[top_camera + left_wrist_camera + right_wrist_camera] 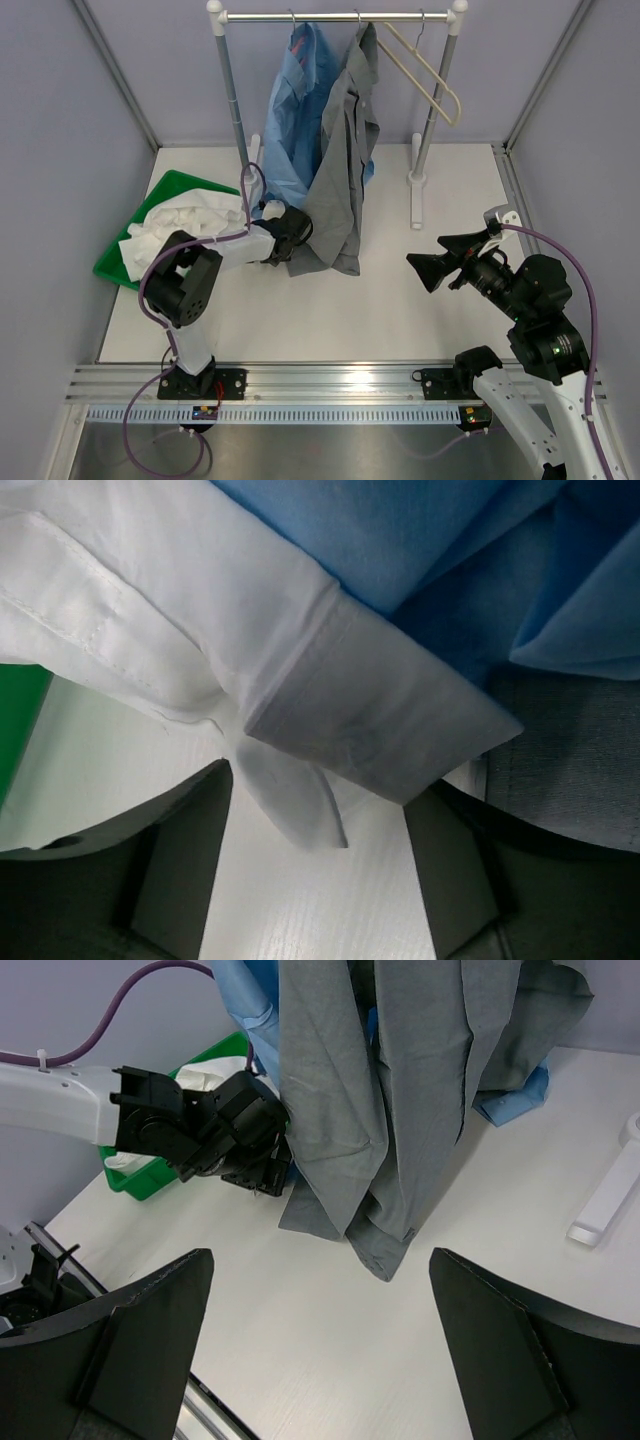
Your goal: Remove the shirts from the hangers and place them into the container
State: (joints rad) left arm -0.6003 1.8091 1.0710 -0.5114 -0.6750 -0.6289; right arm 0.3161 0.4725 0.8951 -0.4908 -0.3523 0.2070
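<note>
We see the white shirt [165, 222] lying bunched in the green tray [178, 183] at the left of the table [400, 320], spilling over the tray's near rim, with one sleeve trailing out to the right. The cuff [385, 730] of that sleeve lies on the table just ahead of the left gripper [292, 238], right beside the hem of the grey shirt [345, 170]. From the left wrist view its two fingers [175, 880] stand apart, one to each side of the cuff, with bare table showing between them; we cannot tell whether either pad touches the cloth. The light blue shirt [295, 110] and the grey shirt both hang from the bar of the rail [340, 16], the grey in front of and partly covering the blue, their lower edges reaching the table. An empty hanger [432, 75] hangs tilted at the right end of the bar. The right gripper [430, 262] hovers over the right half of the table, well apart from the clothes, facing the grey shirt with its fingers spread wide and nothing between them
</note>
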